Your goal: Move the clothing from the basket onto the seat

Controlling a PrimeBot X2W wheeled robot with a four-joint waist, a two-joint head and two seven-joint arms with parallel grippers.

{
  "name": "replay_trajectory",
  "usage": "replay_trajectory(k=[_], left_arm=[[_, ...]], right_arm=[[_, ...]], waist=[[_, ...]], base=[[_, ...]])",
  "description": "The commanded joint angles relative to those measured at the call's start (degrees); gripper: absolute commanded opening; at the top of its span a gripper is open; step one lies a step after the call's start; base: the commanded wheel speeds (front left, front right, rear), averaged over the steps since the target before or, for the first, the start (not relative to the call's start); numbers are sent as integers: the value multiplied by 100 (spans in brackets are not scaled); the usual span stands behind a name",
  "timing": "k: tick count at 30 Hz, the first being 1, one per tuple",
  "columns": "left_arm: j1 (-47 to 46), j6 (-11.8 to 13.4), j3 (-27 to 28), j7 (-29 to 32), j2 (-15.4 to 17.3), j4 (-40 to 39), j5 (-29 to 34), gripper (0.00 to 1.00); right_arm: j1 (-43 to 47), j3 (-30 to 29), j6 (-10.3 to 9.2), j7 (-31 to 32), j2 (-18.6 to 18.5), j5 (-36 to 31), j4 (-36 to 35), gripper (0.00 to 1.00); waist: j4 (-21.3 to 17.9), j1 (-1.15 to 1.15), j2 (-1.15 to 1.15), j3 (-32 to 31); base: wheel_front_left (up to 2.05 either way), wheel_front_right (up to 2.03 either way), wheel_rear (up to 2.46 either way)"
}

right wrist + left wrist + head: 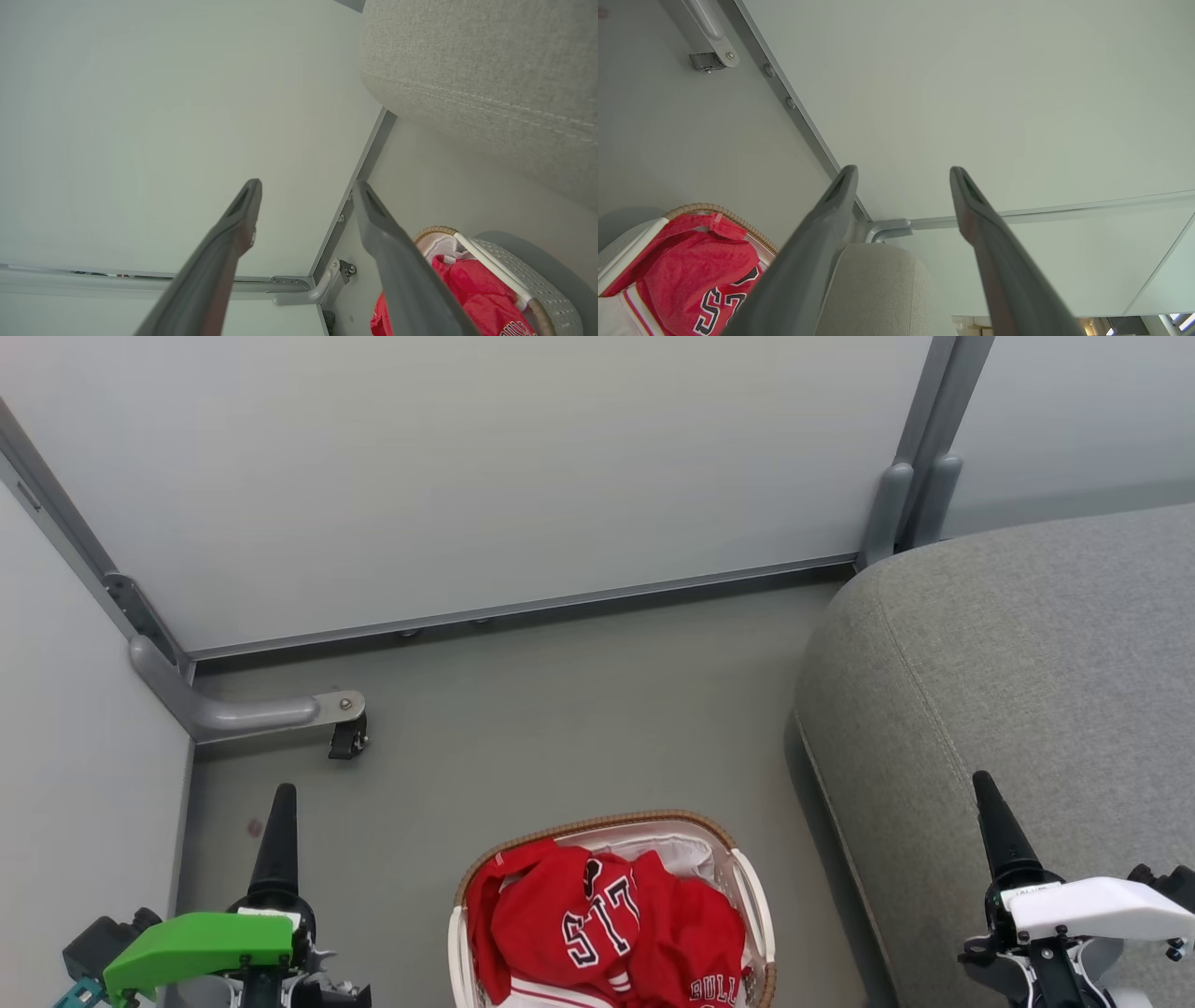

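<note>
Left gripper [901,175], right gripper [306,186]: both spread wide, empty. Clothing [597,915] heaped in basket [747,887], between them. Best: descend on its raised fold, pinch deep. Seat [1027,644] beneath right gripper.

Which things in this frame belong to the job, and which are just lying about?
Part of the job: jerseys, basket, seat, left gripper and right gripper, both open.
Just there: caster, wall panels, floor.
</note>
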Motion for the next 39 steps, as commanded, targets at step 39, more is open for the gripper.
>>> replay_trajectory(k=[39], left_arm=[[170, 4, -279, -776, 70, -9, 3793, 100]], right_arm=[[-35, 362, 1, -782, -90, -4435, -257, 100]], waist=[[20, 0, 0, 21]], base=[[0, 0, 0]])
